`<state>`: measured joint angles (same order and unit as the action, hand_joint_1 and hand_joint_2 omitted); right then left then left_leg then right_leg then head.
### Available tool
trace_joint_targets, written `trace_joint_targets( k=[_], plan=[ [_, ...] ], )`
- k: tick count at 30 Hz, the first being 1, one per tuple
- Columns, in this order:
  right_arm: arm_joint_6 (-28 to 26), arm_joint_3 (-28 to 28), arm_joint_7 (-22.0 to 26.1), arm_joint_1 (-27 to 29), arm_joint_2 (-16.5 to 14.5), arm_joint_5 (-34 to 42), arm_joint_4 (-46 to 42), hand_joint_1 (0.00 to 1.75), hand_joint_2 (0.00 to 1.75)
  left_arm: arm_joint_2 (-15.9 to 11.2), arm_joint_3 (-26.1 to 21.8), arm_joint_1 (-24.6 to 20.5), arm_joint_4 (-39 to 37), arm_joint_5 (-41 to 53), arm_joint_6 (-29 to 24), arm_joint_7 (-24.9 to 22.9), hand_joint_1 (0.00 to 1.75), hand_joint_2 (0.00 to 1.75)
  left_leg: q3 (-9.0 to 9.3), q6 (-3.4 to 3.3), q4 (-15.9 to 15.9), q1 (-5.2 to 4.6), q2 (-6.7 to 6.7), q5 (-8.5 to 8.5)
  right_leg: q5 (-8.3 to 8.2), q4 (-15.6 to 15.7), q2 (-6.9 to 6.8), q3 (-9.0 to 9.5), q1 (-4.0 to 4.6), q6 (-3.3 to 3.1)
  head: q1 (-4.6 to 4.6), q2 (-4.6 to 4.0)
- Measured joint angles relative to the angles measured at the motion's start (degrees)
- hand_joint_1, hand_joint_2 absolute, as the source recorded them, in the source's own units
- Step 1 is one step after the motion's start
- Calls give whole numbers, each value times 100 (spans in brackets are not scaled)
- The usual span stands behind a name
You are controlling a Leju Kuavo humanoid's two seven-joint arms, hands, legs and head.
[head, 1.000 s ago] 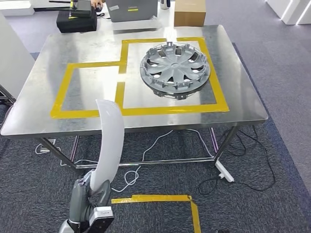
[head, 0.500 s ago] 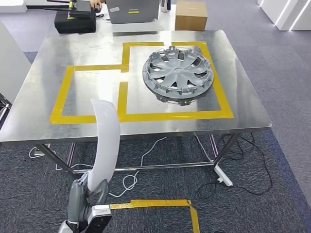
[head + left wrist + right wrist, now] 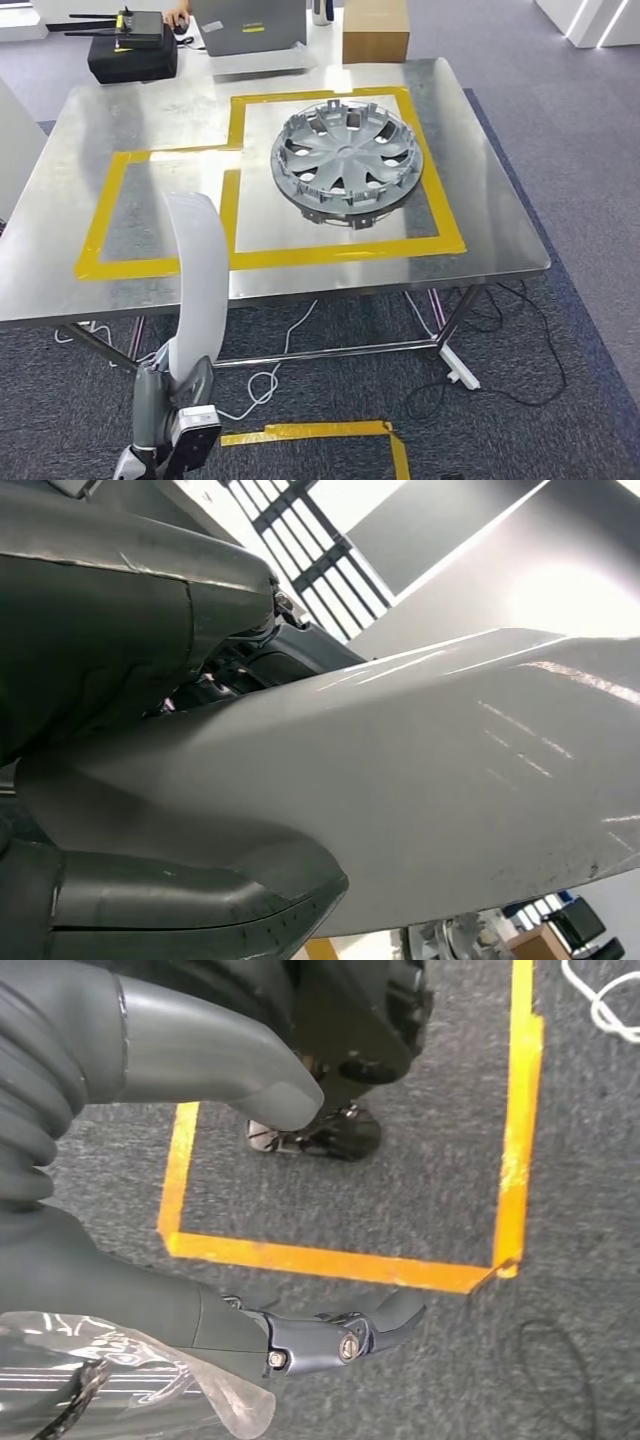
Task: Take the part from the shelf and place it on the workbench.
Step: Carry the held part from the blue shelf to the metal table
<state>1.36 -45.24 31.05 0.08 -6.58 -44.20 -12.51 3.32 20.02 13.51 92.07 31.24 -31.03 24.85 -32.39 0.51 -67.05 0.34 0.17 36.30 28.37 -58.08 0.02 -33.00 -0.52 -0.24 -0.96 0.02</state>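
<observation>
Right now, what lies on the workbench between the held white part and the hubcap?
In the head view, bare steel crossed by yellow tape separates the white part from the hubcap.

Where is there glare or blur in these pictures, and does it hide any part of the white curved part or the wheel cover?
Head view: sharp; ceiling light glares on the steel workbench near the yellow tape, but the wheel cover stays clear. Left wrist view: the white curved part, held by the left hand, is very close, with bright streaks and a blown-out background. Right wrist view: the right hand is sharp, no glare.
</observation>
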Motion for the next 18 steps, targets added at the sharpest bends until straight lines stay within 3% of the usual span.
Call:
trace_joint_targets(
  k=[2, 3, 4, 6, 7, 9, 12, 14, 16, 17, 18],
  plan=[
    [1, 0, -5, -2, 0, -19, 1, 0, 175, 3, -23, -13, -10, 4, 1, -25, 175, 175, -462, 2, -697, 0, 0, 136, 64, 0, 9, 72, 15, -25, 0, 0],
    [2, 0, -6, 1, 0, -23, 2, 0, 175, 5, -29, -14, -15, 5, 1, -31, 175, 175, -575, -7, -775, 0, 0, 34, 100, 0, 19, 121, 23, -26, -1, 0],
    [2, 0, -8, 3, -1, -24, 3, 0, 175, 7, -35, -16, -19, 7, 1, -34, 175, 175, -577, -26, -621, -2, -1, -187, 138, 0, 32, 181, 33, -24, 0, 0],
    [2, 1, -10, 4, -8, -26, 9, 0, 175, 10, -46, -24, -21, 10, 1, -35, 175, 175, -378, -99, 58, -21, -3, -721, 220, 4, 54, 285, 49, -9, -5, 0],
    [3, 2, -12, -2, -14, -28, 13, 0, 175, 13, -51, -30, -22, 11, 1, -35, 175, 175, -258, -137, 391, -38, -3, -869, 260, 3, 65, 315, 58, 14, -7, -1],
    [3, 3, -20, -12, -24, -40, 21, 0, 175, 21, -59, -52, -27, 13, -2, -44, 175, 175, -145, -178, 698, -71, -6, -877, 305, 14, 68, 319, 56, 78, -14, -1],
    [2, 10, -37, -17, -24, -97, 20, 0, 175, 58, -110, -88, -40, 25, -21, -76, 175, 175, -56, -219, 857, -50, -23, -843, 350, 14, 47, 334, 42, 178, -14, -2],
    [2, 16, -43, -28, -24, -139, 19, 0, 175, 92, -156, -154, -55, 54, -30, -111, 175, 175, 45, -264, 934, -13, -22, -826, 503, -372, 39, 140, 35, 241, -30, -1],
    [7, 21, -46, -37, -24, -168, 20, 0, 175, 119, -193, -229, -79, 91, -33, -150, 175, 175, 102, -290, 941, -11, -19, -767, 747, -1163, 35, -345, 15, 297, -42, 0],
    [9, 22, -49, -33, -24, -179, 20, 0, 175, 128, -216, -251, -96, 105, -32, -171, 175, 175, 136, -290, 940, -10, -20, -732, 794, -1485, 33, -585, 3, 317, -42, -1],
    [10, 24, -49, -24, -24, -186, 21, 0, 175, 136, -240, -264, -113, 114, -32, -187, 175, 175, 186, -284, 940, -8, -23, -691, 725, -1616, 32, -737, -6, 332, -41, -2]
  ],
)
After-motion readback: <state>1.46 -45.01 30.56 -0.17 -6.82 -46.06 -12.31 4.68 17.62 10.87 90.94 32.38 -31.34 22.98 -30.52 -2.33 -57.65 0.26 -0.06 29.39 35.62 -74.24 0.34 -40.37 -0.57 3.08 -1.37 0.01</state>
